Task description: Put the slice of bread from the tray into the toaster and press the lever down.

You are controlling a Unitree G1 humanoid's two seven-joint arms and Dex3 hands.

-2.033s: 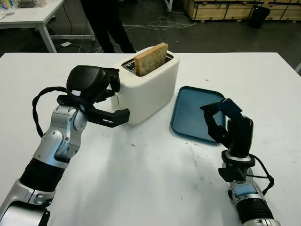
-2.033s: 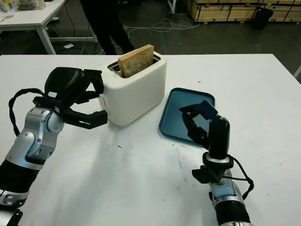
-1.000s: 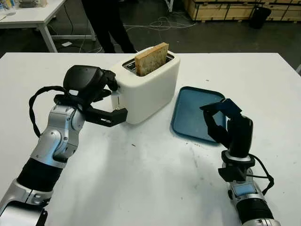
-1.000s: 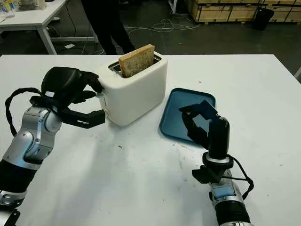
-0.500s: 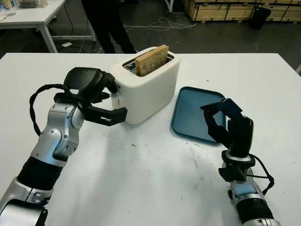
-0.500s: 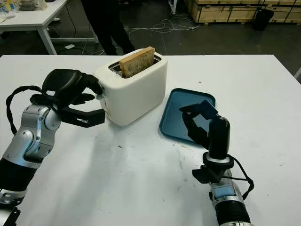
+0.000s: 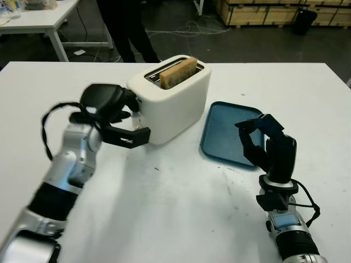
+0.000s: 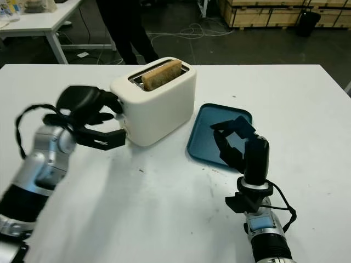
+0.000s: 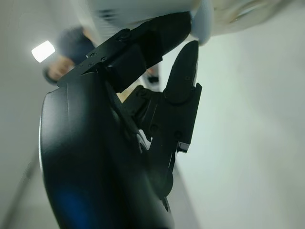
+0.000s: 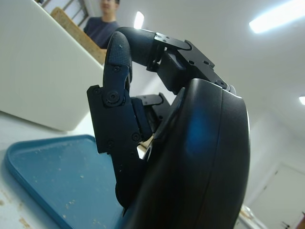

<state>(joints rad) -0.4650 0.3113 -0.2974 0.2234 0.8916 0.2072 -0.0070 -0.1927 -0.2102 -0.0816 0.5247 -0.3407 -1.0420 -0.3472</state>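
Fingers (image 7: pixel 127 104) of my left hand (image 7: pixel 107 109) curled against the toaster's (image 7: pixel 173 98) end, where the lever sits, bearing down; lever itself hidden. Bread (image 7: pixel 178 73) sits low in the slot, top edge showing. Tray (image 7: pixel 227 131) bare beside toaster. Right hand (image 7: pixel 263 142) parked above the surface near the tray, fingers curled, holding nothing.
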